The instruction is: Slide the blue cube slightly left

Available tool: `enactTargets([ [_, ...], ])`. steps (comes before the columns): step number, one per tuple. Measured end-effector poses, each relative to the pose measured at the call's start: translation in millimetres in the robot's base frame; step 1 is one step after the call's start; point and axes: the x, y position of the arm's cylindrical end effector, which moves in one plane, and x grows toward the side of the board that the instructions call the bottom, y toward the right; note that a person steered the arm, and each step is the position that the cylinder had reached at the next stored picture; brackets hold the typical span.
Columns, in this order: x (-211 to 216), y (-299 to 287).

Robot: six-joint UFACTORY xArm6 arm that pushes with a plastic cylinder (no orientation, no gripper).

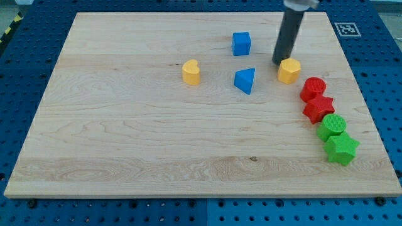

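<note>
The blue cube (241,44) sits on the wooden board (125,138) near the view's top, right of centre. My tip (278,62) is at the lower end of the dark rod, to the right of the blue cube and a little lower, apart from it. The tip stands just left of the yellow hexagonal block (289,71), close to it or touching it. A blue triangular block (245,80) lies below the blue cube.
A yellow heart-shaped block (191,72) lies left of the blue triangular block. On the right side a red cylinder (313,88), a red star (319,108), a green cylinder (331,126) and a green star (341,149) form a chain. A marker tag (347,29) sits at the top right corner.
</note>
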Motion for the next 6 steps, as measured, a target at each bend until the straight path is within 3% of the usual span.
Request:
enactTargets([
  [1, -34.0, 12.5],
  [2, -37.6, -16.9],
  [6, -37.9, -190.0],
])
